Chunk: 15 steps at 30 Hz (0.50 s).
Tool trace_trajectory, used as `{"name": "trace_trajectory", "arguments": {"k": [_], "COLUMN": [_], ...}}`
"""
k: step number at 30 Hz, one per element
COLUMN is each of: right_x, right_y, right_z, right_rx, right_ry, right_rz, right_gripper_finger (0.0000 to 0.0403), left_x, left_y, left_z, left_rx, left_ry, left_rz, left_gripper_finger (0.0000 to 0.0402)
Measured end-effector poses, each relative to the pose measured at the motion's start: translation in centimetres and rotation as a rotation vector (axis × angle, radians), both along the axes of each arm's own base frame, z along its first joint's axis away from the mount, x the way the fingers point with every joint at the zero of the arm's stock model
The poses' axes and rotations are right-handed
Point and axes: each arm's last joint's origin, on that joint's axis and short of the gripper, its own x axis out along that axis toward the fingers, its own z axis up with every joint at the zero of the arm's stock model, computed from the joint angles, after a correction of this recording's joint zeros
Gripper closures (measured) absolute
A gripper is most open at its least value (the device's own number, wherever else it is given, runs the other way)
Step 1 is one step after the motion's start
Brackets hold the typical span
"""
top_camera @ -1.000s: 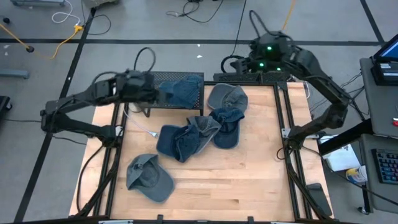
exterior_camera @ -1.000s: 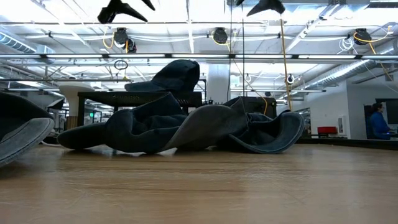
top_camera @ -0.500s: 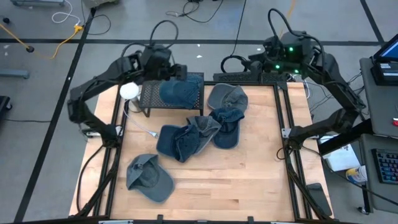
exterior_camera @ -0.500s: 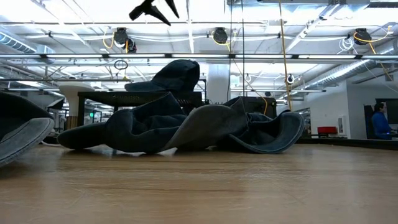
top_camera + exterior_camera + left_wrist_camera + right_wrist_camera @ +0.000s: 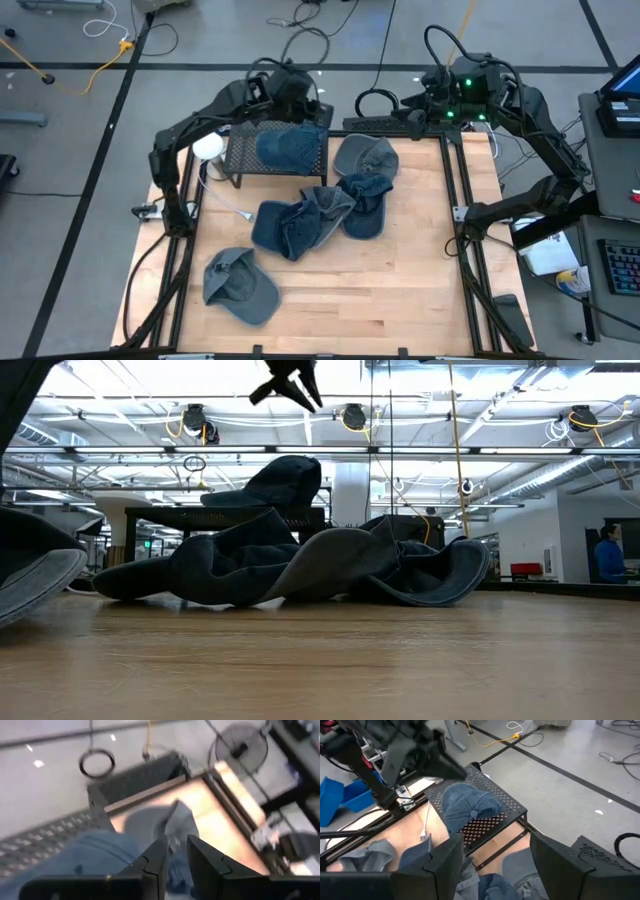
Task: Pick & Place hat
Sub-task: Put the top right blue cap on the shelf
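High view: my left gripper (image 5: 297, 97) hangs above the far edge of the rack (image 5: 240, 150), at the table's (image 5: 400, 290) far left corner. Its fingers (image 5: 156, 857) stand close together with a narrow gap between them, and nothing is clamped in it. My right gripper (image 5: 425, 100) waits over the far right edge of the table, fingers (image 5: 447, 860) set well apart and empty.

The hat (image 5: 288, 150) lies on the rack's perforated top, toward the rack's right end, crown up. From the right wrist view the same hat (image 5: 466, 805) sits on the mesh, brim hanging over the near edge.

On the table itself: a grey hat (image 5: 365, 157) just right of the rack; a pile (image 5: 315, 215) of dark blue and grey hats in the middle, overlapping one another; a lone hat (image 5: 240, 283) near the front left corner, well apart from the pile.

Low view: the pile (image 5: 300, 565) fills the centre; the rack hat shows behind and above it. A person (image 5: 605, 555) sits in the room beyond.
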Motion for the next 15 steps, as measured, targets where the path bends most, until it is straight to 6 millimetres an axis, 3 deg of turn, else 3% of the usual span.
{"name": "trace_trajectory", "arguments": {"k": [6,11,15], "right_x": [0.0,0.0,0.0], "right_y": [0.0,0.0,0.0], "right_z": [0.0,0.0,0.0], "right_rx": [-0.019,-0.024,-0.041], "right_ry": [0.01,0.012,0.021], "right_rz": [0.009,0.013,0.022], "right_gripper_finger": [0.0179,0.0179,0.0179], "left_x": [0.9,1.2,0.9], "left_y": [0.3,0.5,0.6], "left_z": [-2.1,-2.4,-2.6], "left_rx": [-0.07,-0.072,-0.014], "left_ry": [0.095,0.097,0.167], "left_rz": [-0.05,-0.04,-0.012], "left_gripper_finger": [0.0272,0.0206,0.0184]}}
